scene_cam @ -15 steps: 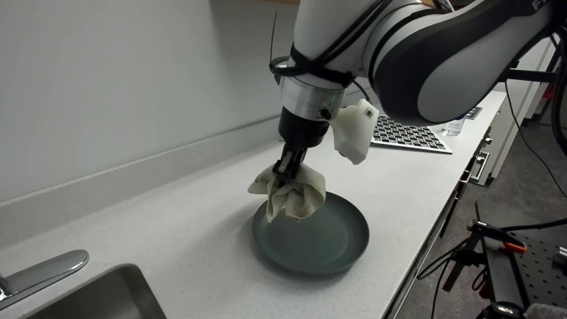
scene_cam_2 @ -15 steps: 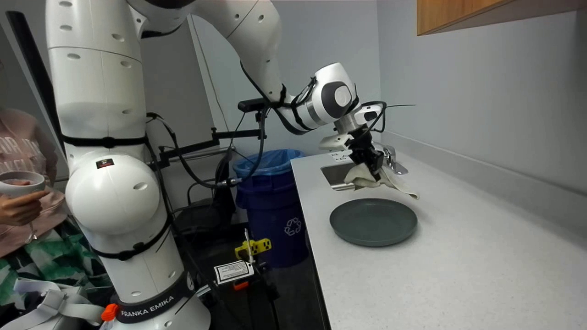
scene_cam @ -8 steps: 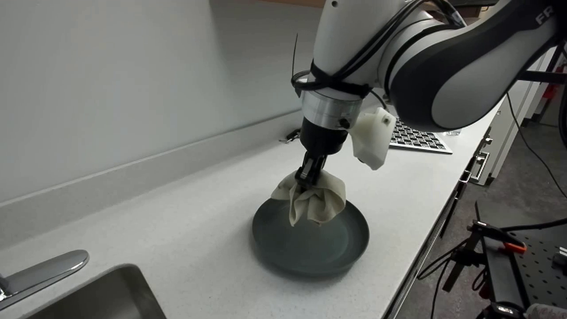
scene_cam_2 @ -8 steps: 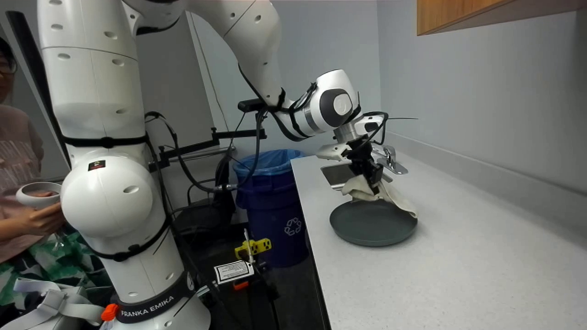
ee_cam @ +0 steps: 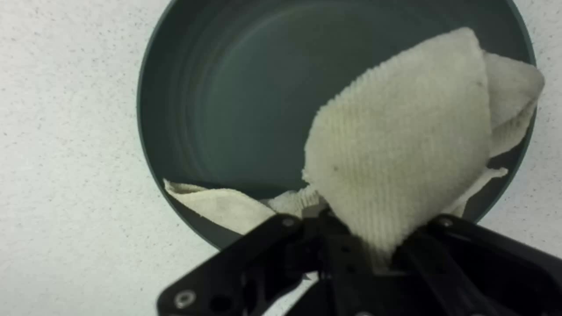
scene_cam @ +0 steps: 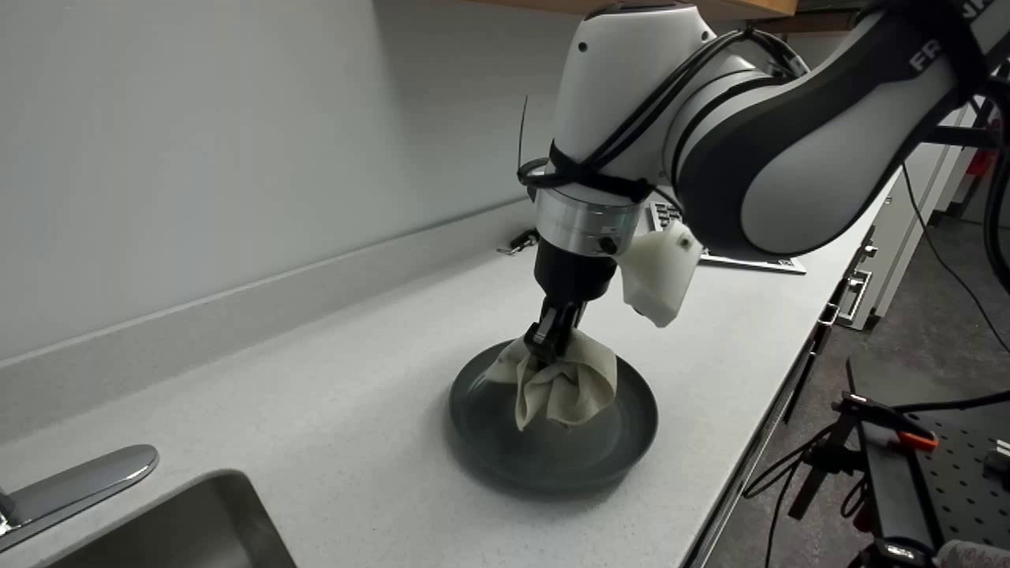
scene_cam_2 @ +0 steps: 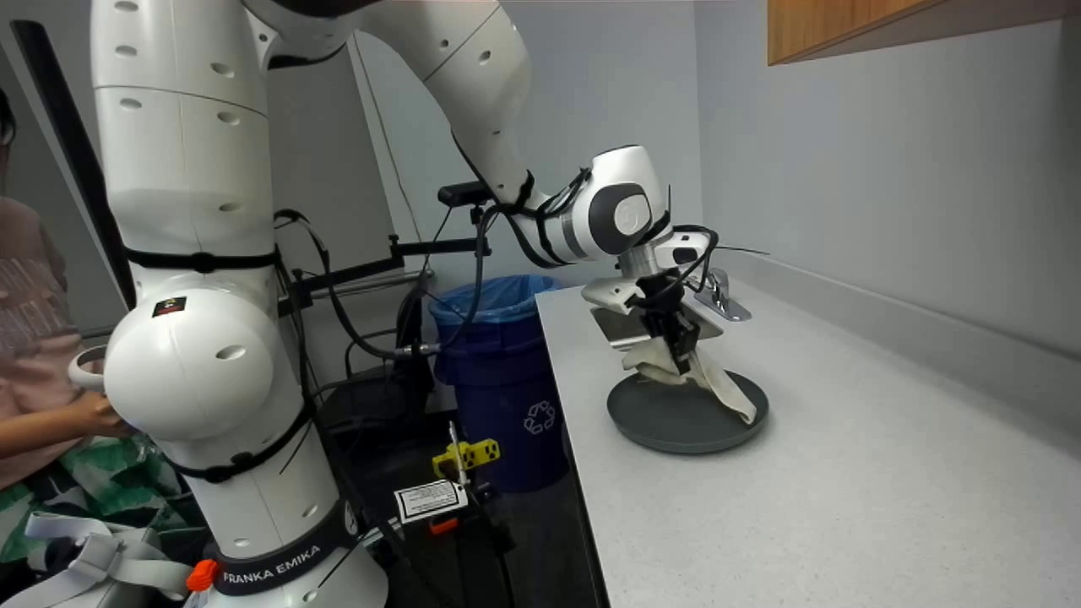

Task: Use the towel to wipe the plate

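The round dark green plate (scene_cam: 552, 461) lies on the counter, and it also shows in an exterior view (scene_cam_2: 676, 432) and the wrist view (ee_cam: 263, 109). My gripper (scene_cam: 546, 356) points down over the plate and is shut on the bunched cream towel (scene_cam: 580, 386). In an exterior view the gripper (scene_cam_2: 682, 361) stands over the plate's far part, and a towel corner (scene_cam_2: 730, 395) hangs down to the plate. In the wrist view the ribbed towel (ee_cam: 399, 131) spreads from the jaws and hides part of the plate. I cannot tell how much of it touches. The fingertips are hidden in the cloth.
A sink (scene_cam: 181, 525) and a faucet (scene_cam: 87, 481) lie at one end of the counter. A wall (scene_cam: 197, 158) runs along the back. A checkered board (scene_cam: 757, 264) and a small dark object (scene_cam: 521, 239) are behind the arm. A wooden cabinet (scene_cam_2: 844, 29) hangs above.
My gripper has carried the towel from the plate's sink-side, wall-side edge to farther over the plate, and lowered it. The plate has not moved. The person at the side has shifted.
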{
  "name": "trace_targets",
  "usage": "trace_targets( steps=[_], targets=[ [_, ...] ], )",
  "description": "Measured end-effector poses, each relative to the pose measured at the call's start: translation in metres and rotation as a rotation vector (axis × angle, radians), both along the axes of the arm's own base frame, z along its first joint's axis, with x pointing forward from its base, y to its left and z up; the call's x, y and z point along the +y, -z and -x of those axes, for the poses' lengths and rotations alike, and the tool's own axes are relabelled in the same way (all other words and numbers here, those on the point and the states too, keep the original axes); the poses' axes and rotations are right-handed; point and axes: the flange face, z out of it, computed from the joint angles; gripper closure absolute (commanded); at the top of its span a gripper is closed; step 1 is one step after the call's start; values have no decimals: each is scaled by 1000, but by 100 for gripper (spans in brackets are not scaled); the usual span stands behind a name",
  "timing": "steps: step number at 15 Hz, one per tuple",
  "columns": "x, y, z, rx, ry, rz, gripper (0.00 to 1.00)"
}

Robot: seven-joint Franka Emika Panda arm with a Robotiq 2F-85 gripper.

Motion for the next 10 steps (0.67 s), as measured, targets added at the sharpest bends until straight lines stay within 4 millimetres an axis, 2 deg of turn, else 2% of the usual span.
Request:
trace_targets(
  steps=[5,10],
  targets=[
    [6,16,-7,-9,-5,-19,97],
    [25,35,-20,-2,-60,-21,97]
  ],
)
